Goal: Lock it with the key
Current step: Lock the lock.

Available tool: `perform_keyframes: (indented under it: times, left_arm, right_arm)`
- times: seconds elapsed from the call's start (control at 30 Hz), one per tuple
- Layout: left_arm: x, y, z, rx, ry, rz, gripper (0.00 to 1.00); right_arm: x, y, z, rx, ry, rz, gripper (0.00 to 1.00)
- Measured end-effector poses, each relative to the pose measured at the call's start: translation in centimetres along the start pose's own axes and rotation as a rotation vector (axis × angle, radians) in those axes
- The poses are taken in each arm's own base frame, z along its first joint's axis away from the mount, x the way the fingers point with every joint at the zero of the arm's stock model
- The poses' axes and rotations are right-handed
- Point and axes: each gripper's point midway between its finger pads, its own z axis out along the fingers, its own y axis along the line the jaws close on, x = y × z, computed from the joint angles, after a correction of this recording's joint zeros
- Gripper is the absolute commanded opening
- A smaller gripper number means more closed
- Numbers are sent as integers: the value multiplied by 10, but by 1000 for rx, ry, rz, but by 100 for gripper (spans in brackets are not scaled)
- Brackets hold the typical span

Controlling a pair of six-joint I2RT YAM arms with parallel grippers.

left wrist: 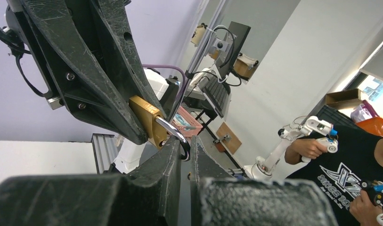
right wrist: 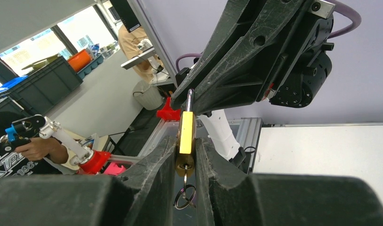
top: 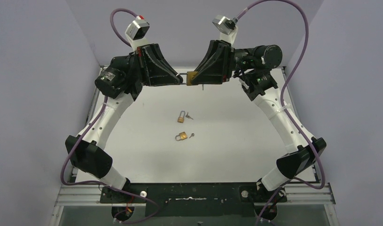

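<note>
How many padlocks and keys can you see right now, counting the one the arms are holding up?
Padlocks: 3 (held padlock, far padlock, near padlock)
Keys: 3 (inserted key in the held padlock, far key, near key)
Total: 6

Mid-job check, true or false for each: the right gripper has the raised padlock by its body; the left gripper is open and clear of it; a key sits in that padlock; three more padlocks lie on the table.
1. The right gripper grips the brass padlock by its body. True.
2. The left gripper is open and clear of the padlock. False: it is shut on the shackle.
3. A key sits in the bottom of the held padlock, with its ring hanging below. True.
4. Three more padlocks lie on the table. False: only two lie there, a far padlock and a near padlock.
</note>
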Motion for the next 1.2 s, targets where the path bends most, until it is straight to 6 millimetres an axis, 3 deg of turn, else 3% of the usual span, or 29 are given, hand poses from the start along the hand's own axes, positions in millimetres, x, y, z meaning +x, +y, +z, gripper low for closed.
perform_keyframes:
  times: [0.9, 1.2]
  left_arm:
    - [6, -19, 7, 57, -1, 83, 0]
    - [14, -16, 14, 99, -39, 96, 0]
  right_arm:
    - [1, 18, 16, -104, 17, 45, 0]
    - [5, 26, 14, -117, 69, 16, 0]
